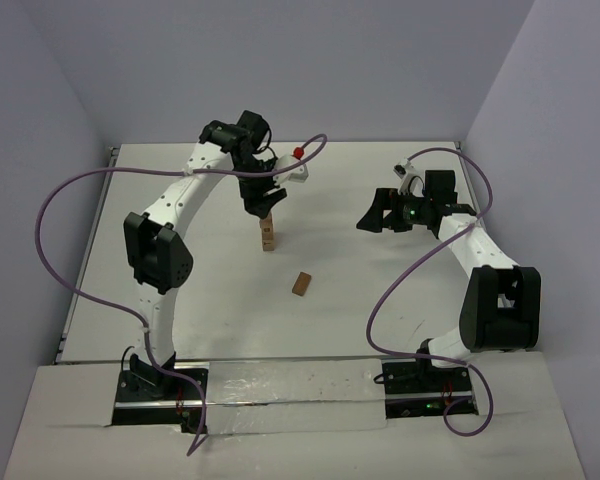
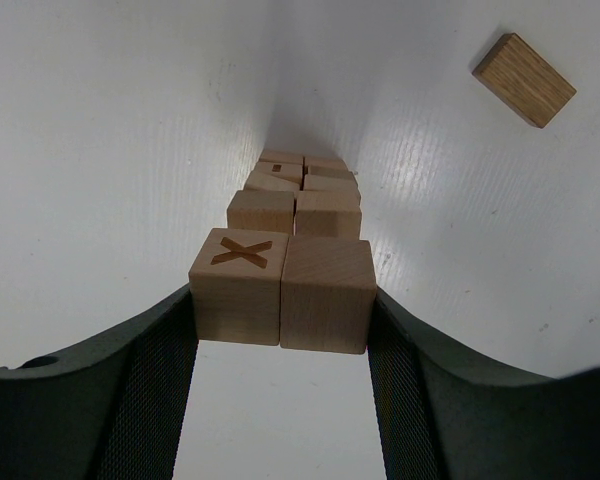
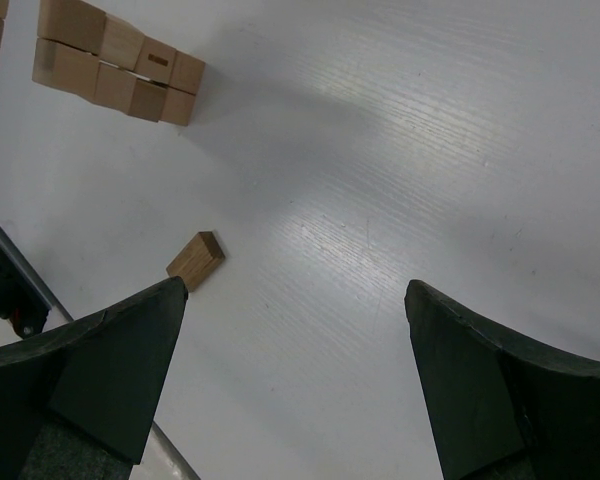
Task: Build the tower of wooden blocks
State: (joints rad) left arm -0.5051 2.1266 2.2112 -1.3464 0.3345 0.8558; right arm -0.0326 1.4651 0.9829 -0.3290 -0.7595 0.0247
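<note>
Gripping top pair of wood blocks [image 2: 238,285]: left gripper [image 2: 280,305] fingers closed on outer faces, one per side; left cube bears X mark. Tower [image 1: 268,232] stands centre of top view, directly under left gripper, cubes paired in layers. Darker loose piece [image 1: 302,284] lies lower right of tower, apart. Right gripper [image 3: 292,300] spread wide, empty. Cubes likely light, rigid, smooth; pair may hinge at seam. Best hold: flat opposite faces, mid-height. Narrow stack probably tips easily.
</note>
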